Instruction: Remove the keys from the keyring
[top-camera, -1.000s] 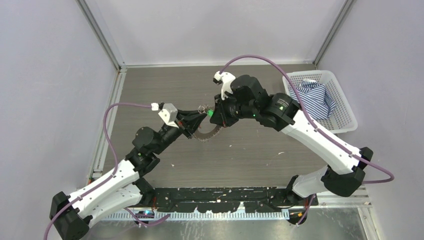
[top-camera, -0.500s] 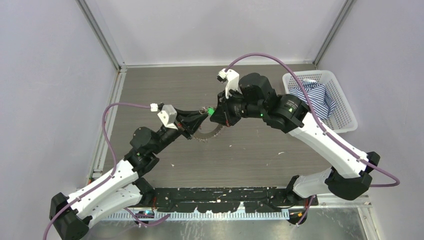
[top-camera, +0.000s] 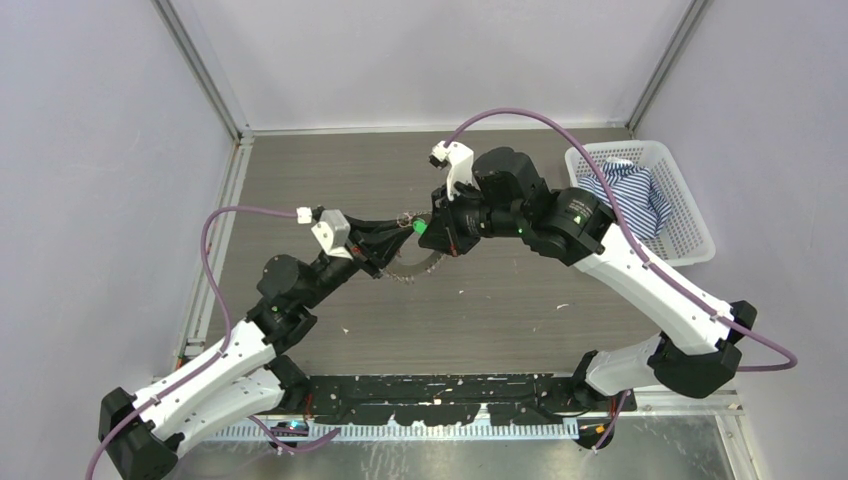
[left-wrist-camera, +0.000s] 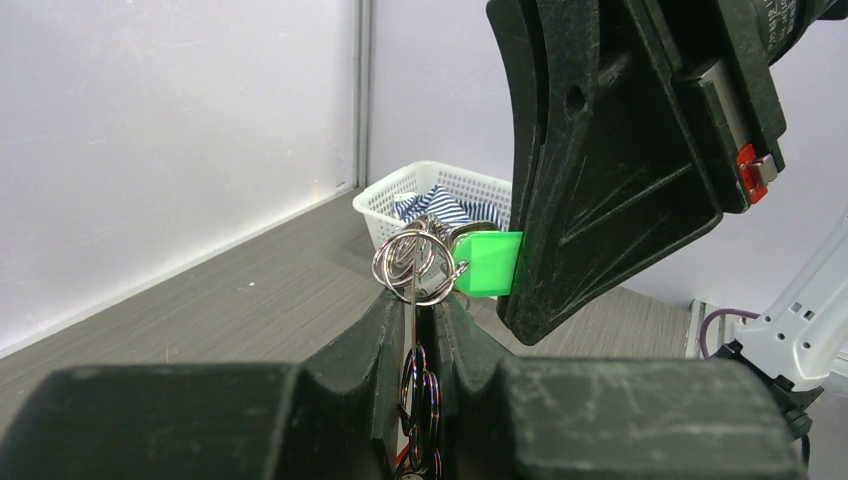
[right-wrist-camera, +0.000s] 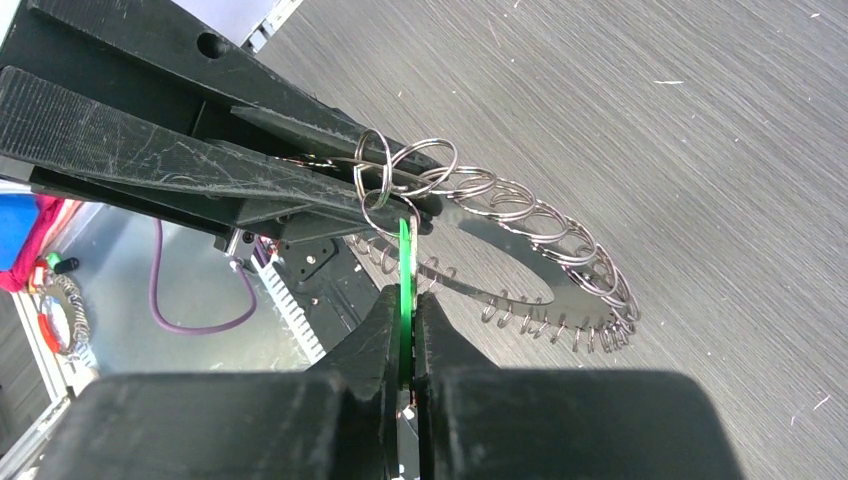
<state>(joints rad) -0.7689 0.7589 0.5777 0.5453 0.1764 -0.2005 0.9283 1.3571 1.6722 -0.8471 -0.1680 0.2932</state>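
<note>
Two sets of jaws share the keyring (right-wrist-camera: 575, 262) above the tabletop's (top-camera: 500, 310) middle: left jaws clench the keyring (left-wrist-camera: 400, 262), right jaws clench the green-headed key (left-wrist-camera: 488, 263).

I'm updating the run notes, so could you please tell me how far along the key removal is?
Done: nothing visibly; no loose key shows on the table, and small empty rings line the keyring. In hand: the left claw clamps the keyring, the right claw pinches the green key, apparently on its ring. Left: freeing every key.
</note>
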